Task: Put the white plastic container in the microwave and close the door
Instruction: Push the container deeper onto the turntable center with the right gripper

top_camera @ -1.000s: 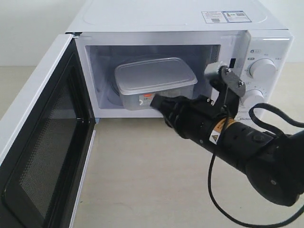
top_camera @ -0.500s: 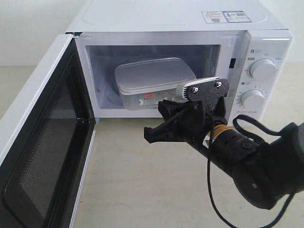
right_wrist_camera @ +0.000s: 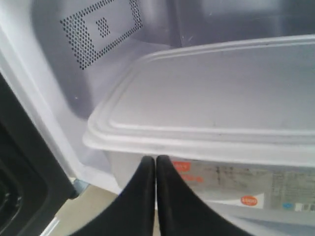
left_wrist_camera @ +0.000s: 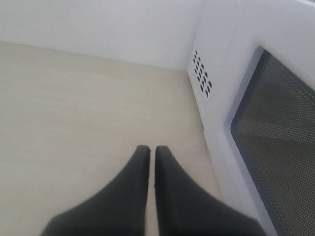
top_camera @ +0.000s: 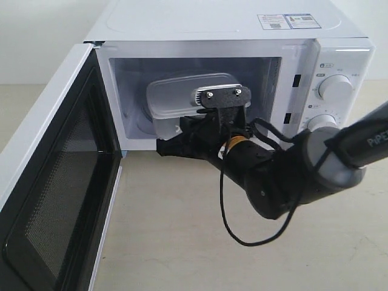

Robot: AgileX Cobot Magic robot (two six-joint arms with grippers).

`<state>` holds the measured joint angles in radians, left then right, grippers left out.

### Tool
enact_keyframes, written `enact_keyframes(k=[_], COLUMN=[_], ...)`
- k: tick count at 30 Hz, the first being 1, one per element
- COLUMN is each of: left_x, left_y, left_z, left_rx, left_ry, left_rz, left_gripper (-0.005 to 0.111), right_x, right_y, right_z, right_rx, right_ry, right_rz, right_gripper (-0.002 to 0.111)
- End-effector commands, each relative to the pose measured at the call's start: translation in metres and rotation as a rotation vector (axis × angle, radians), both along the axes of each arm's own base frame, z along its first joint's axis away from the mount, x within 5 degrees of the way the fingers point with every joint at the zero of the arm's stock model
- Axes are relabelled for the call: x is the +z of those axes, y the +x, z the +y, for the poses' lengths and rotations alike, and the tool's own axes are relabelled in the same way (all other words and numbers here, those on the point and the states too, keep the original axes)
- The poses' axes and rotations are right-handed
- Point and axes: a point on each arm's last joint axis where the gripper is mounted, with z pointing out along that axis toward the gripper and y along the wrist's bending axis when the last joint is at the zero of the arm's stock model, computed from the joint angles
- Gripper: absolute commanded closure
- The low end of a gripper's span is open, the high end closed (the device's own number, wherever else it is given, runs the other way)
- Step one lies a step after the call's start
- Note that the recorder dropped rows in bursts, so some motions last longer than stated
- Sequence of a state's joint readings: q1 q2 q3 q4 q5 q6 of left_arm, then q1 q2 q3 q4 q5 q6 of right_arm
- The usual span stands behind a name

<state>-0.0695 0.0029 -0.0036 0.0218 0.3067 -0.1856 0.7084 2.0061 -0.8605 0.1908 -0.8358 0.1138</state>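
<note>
The white plastic container (top_camera: 176,100) sits inside the microwave (top_camera: 212,24) on the cavity floor, its lid on and its red-and-white label facing out. The door (top_camera: 54,182) stands wide open to the left. My right gripper (top_camera: 162,147) is shut and empty. In the right wrist view its tips (right_wrist_camera: 155,158) are at the container's (right_wrist_camera: 221,98) front side just under the lid's rim; contact cannot be told. My left gripper (left_wrist_camera: 151,147) is shut and empty over the table, beside the outer face of the door (left_wrist_camera: 275,128); the exterior view does not show it.
The right arm's body and a loose black cable (top_camera: 242,236) lie across the table in front of the microwave's opening. Two knobs (top_camera: 333,88) are on the right panel. The side vents (left_wrist_camera: 202,73) are just beyond the left gripper.
My right gripper has swung left across the opening and its wrist has turned, ending at the container's front left corner. Its jaws stay shut. The container and door have not moved.
</note>
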Motion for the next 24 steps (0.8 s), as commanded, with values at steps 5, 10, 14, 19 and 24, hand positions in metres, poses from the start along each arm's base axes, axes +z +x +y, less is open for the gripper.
enact_keyframes(k=[5, 10, 14, 19, 24], left_x=[-0.001, -0.001, -0.001, -0.001, -0.001], left_y=[0.000, 0.000, 0.000, 0.000, 0.000], left_z=[0.000, 0.000, 0.000, 0.000, 0.000], left_rx=[0.004, 0.004, 0.004, 0.004, 0.004], left_ry=[0.005, 0.005, 0.005, 0.005, 0.005], left_rz=[0.001, 0.001, 0.001, 0.001, 0.001], left_gripper=[0.102, 0.102, 0.102, 0.102, 0.102], right_x=[-0.003, 0.001, 0.001, 0.002, 0.002], right_y=[0.027, 0.040, 0.045, 0.046, 0.049], right_z=[0.015, 0.013, 0.008, 0.007, 0.003], right_rx=[-0.039, -0.047, -0.056, -0.069, -0.084], right_ry=[-0.050, -0.063, -0.079, -0.071, -0.074], right_rz=[0.010, 0.011, 0.012, 0.000, 0.003], right_gripper=[0.108, 0.108, 0.108, 0.108, 0.108])
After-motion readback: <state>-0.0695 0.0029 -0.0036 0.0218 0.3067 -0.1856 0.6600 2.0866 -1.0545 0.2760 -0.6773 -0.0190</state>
